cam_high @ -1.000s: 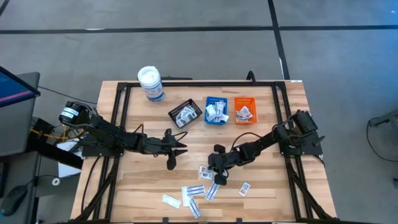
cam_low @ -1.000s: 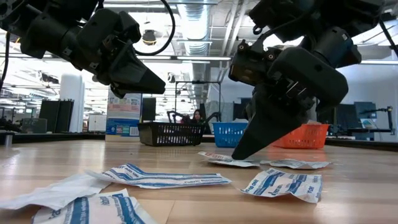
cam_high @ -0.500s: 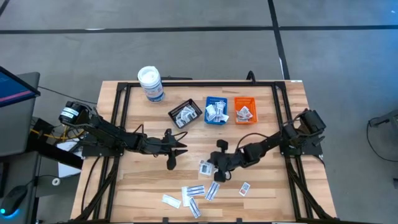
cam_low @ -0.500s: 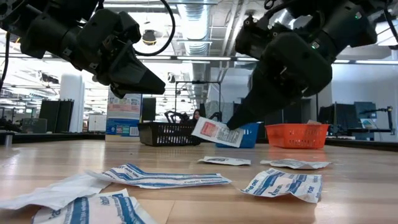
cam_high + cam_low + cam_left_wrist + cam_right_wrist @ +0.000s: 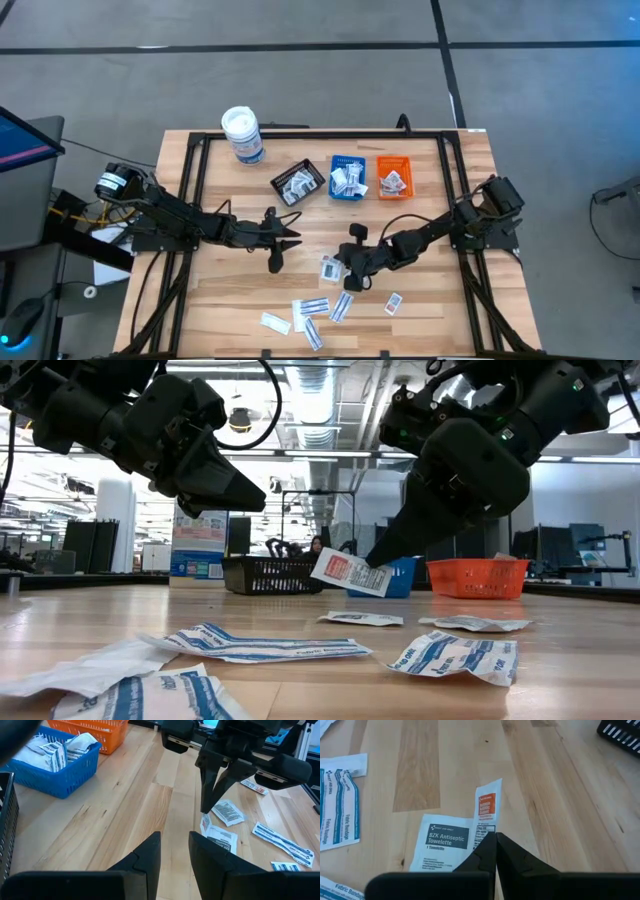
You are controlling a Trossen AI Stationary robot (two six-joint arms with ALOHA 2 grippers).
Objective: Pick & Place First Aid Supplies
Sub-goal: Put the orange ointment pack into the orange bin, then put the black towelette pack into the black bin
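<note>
Pinching one small white packet with orange print by its edge, the right gripper is holding it clear of the wooden table, near the middle and just above the loose packets. Its fingers are closed flat on the packet's corner, so the grip looks thin; a quick swing could let the packet slip or flutter down. A second packet, an antiseptic towelette, is lying on the table directly beneath, well clear of the held one. The left gripper is hovering above the table's left-centre, its fingers standing a little apart and holding nothing.

Three small trays are sitting in a row toward the table's far side. The black tray, the blue tray and the orange tray are each already holding a few packets. More first aid supplies are lying scattered near the front edge. A white canister is standing apart at the far left.
</note>
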